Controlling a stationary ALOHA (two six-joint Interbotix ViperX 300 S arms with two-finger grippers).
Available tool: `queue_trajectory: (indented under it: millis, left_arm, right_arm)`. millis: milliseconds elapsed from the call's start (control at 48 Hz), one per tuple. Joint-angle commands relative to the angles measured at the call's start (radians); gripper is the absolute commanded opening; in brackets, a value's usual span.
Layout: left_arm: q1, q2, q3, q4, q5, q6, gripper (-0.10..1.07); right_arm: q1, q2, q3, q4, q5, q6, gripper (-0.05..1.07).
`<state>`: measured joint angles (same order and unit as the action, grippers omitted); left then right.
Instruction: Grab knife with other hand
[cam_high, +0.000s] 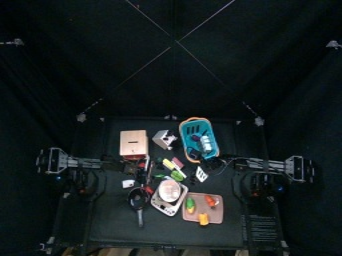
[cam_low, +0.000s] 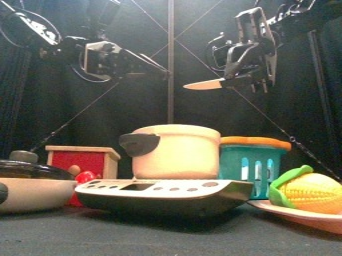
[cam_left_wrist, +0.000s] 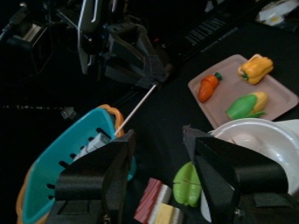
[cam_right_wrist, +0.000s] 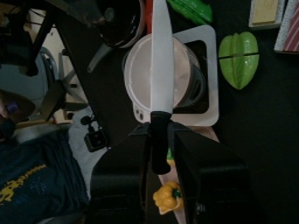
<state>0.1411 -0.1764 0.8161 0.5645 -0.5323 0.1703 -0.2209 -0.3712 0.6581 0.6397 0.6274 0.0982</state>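
Currently we note the knife (cam_low: 211, 85) is clamped in the right tool (cam_low: 238, 62), held high above the worktop, blade levelled toward the left tool (cam_low: 107, 62), whose jaws stand apart.

Black curtains (cam_high: 80, 50) close the pen at the back and sides, w/ thin pale lines crossing diagonally over them, meeting at the middle in the top view. The tabletop (cam_high: 114, 215) is small, black & sits at the centre. In the front view its dark surface (cam_low: 160, 240) runs across the bottom. Light is dim; bg stays almost fully black.
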Motion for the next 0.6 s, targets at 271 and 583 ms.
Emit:
queue_trajectory:
  millis: [271,583]
  left_arm:
    - [0.003,0.104,-0.100,-0.175,-0.028,0.264,0.84]
    - [-0.003,0.155,-0.112,-0.304,-0.121,0.451,0.84]
  right_arm:
    - [0.008,-0.018,0.009,0.006,-0.037,0.000,0.56]
    - [0.008,-0.015,0.011,0.008,-0.048,0.000,0.56]
